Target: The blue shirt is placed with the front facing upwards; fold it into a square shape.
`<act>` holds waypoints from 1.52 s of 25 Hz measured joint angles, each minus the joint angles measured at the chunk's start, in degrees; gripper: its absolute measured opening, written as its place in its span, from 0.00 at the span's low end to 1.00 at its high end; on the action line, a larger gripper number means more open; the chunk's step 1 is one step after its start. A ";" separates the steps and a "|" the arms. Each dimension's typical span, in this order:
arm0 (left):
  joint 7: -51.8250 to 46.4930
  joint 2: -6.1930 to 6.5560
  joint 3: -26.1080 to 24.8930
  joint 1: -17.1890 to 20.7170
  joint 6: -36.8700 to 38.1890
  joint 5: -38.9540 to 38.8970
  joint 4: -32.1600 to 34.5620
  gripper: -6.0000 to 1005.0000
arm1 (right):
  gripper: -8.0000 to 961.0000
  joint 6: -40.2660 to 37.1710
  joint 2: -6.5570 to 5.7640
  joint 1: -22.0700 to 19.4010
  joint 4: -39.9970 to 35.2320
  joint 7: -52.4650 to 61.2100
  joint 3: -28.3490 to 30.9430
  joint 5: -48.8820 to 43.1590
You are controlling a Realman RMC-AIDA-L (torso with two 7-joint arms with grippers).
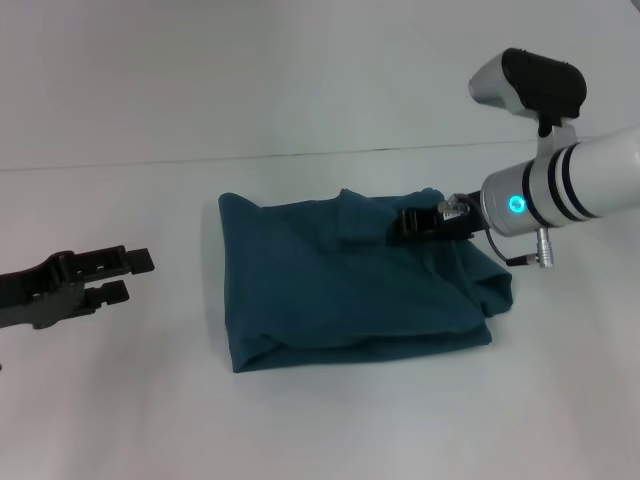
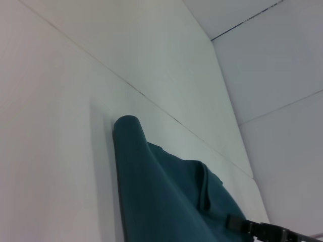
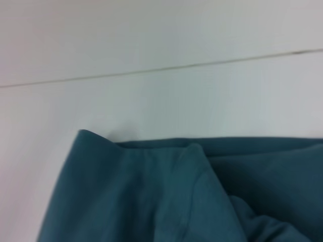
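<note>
Counter (image 1: pixel 120 400) space at our left holds our left hand (image 1: pixel 130 275), its fingers spread, gripping nothing, well apart from the cloth, likely parked while the other arm works. Mid-counter lies the blue shirt (image 1: pixel 340 300), one garment, folded into a rough square, plain side up. Our right hand (image 1: pixel 408 226) sits low over its far right part, probably smoothing it; we cannot tell its fingers' state

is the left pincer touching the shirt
Apart. The head view shows the left pincer open on the robot's left, with bare white table between its tips and the nearest edge of the folded shirt.
</note>
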 joint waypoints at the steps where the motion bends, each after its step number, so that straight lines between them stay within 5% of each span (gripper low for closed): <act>1: 0.00 0.00 -0.04 0.08 0.00 0.00 0.00 0.73 | 0.07 -0.46 0.00 -0.02 -0.50 0.00 0.01 0.19; 20: -0.01 0.00 -0.21 0.27 0.21 0.00 0.00 0.73 | 0.07 -3.27 -1.91 -1.46 -4.04 2.36 0.07 0.90; 38: -0.11 0.00 -0.28 0.37 0.48 0.00 0.00 0.73 | 0.07 -0.42 -1.94 -1.58 -3.17 2.44 -0.06 -0.50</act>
